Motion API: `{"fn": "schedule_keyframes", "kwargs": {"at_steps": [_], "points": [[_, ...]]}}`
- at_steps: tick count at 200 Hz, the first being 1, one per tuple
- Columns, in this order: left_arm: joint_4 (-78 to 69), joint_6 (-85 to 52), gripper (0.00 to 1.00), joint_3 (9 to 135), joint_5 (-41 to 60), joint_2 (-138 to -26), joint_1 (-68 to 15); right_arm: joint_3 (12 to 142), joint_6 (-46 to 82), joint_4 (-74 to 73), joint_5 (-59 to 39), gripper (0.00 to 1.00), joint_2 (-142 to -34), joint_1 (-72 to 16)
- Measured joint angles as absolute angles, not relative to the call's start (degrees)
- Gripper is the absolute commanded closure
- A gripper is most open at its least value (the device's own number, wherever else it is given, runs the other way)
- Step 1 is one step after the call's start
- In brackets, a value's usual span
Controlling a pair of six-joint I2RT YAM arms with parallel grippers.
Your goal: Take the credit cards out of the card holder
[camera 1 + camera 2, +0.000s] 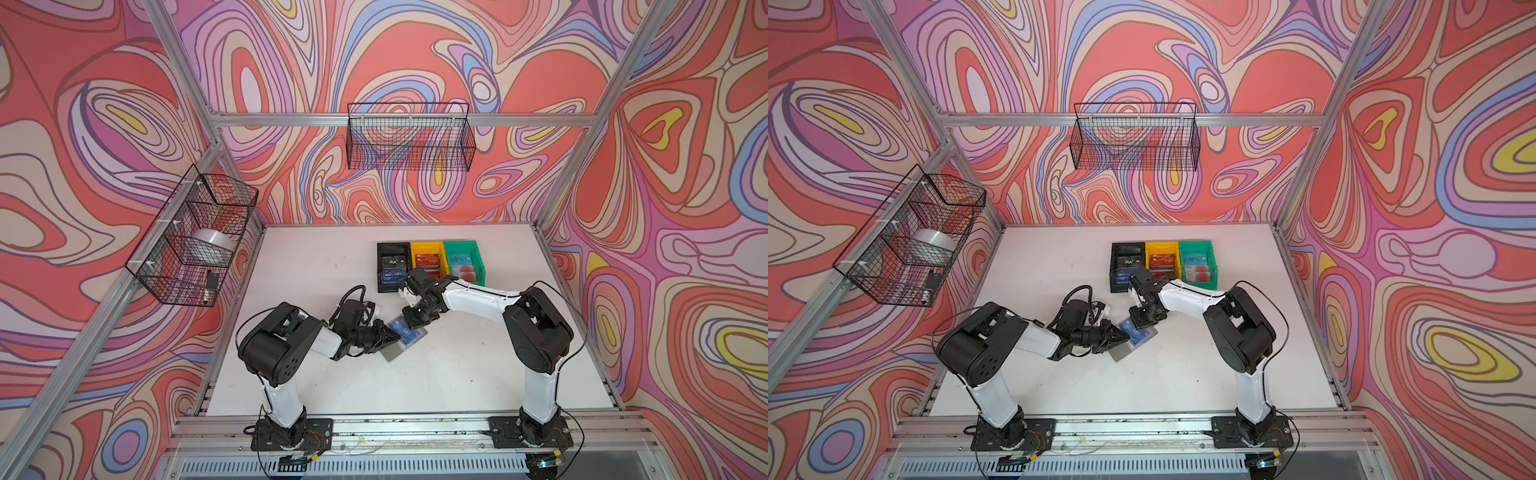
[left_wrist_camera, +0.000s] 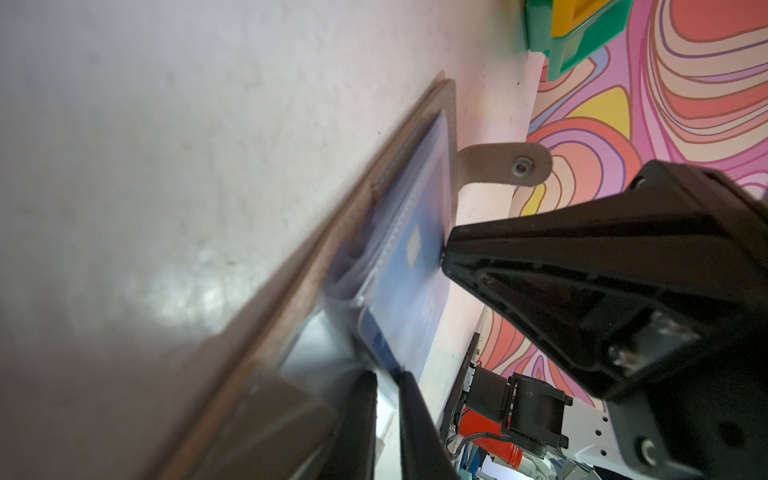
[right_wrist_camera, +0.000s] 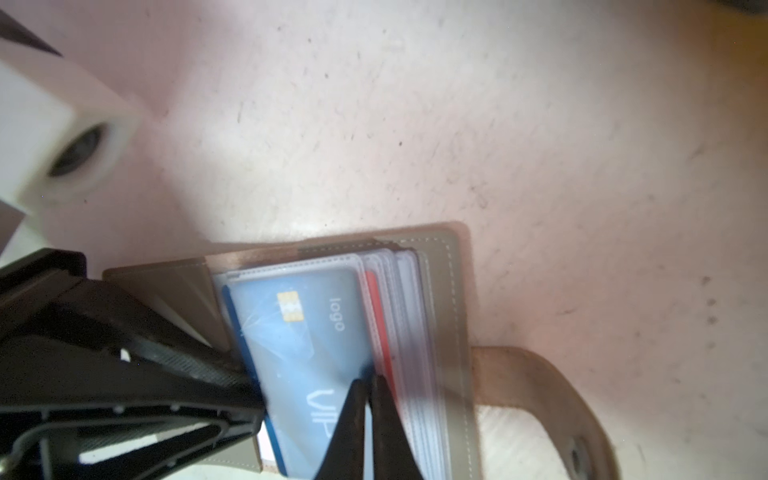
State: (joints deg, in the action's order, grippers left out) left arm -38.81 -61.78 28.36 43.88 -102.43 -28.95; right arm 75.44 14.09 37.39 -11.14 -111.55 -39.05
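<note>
A white table (image 1: 457,374) is enclosed by an aluminium frame and by walls patterned in swirling red, lilac and yellow. Toward the front middle of the table, between the two arms, the holder (image 1: 390,355) is laid open and flat. The left fingers (image 2: 386,376) are drawn narrow on the bare edge of a blue card (image 3: 291,353), which juts a little from its clear sleeve (image 3: 332,261). The right fingers (image 3: 368,384) are nearly closed at the sleeve's opposite edge. A pinch on the sleeve is judged likely, though it cannot be told for certain. A red card (image 3: 376,307) is glimpsed in the next sleeve, and the tab (image 3: 540,374) is seen unfastened.

The step in hand is judged to be the drawing-out of the blue card. A straight pull along the sleeve is called for next, with the holder pinned down. If the sleeve is dragged along, the whole holder may be lifted.

Farther back, three bins are set touching in a row. A dark card and a blue one are seen in the black bin (image 1: 379,270), red cards in the yellow bin (image 1: 426,245), and a teal card and pale ones with red discs in the green bin (image 1: 481,266). On the left wall a wire basket (image 1: 178,266) is hung, with a pale roll (image 1: 214,243) inside.
</note>
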Motion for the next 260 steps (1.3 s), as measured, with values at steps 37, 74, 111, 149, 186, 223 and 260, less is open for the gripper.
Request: {"fn": "schedule_keyframes", "kwargs": {"at_steps": [37,74,111,149,186,223,260], "points": [[-40.6,-62.0,0.84,26.4,42.5,-101.2,-29.0,75.6,14.2,37.5,-10.4,0.90,-111.8,-39.0],[-41.2,-62.7,0.84,26.3,42.1,-101.3,-29.1,75.9,14.2,37.9,-10.3,0.90,-111.9,-39.0],[-44.3,-64.0,0.84,26.3,42.0,-102.9,-29.2,76.4,14.0,38.4,-10.3,0.90,-112.2,-39.0],[-45.9,-64.8,0.84,26.3,42.0,-103.6,-29.2,76.4,14.0,38.4,-10.3,0.90,-112.2,-39.0],[-45.4,-64.7,0.85,26.5,41.9,-103.6,-29.2,76.4,14.0,38.4,-10.3,0.90,-112.2,-39.0],[-42.8,-64.1,0.88,27.9,41.9,-103.6,-29.2,76.4,14.0,38.4,-10.3,0.90,-112.2,-39.0],[-41.6,-63.5,0.89,28.4,42.0,-103.6,-29.2,76.4,14.0,38.4,-10.3,0.90,-112.2,-39.0]]}}
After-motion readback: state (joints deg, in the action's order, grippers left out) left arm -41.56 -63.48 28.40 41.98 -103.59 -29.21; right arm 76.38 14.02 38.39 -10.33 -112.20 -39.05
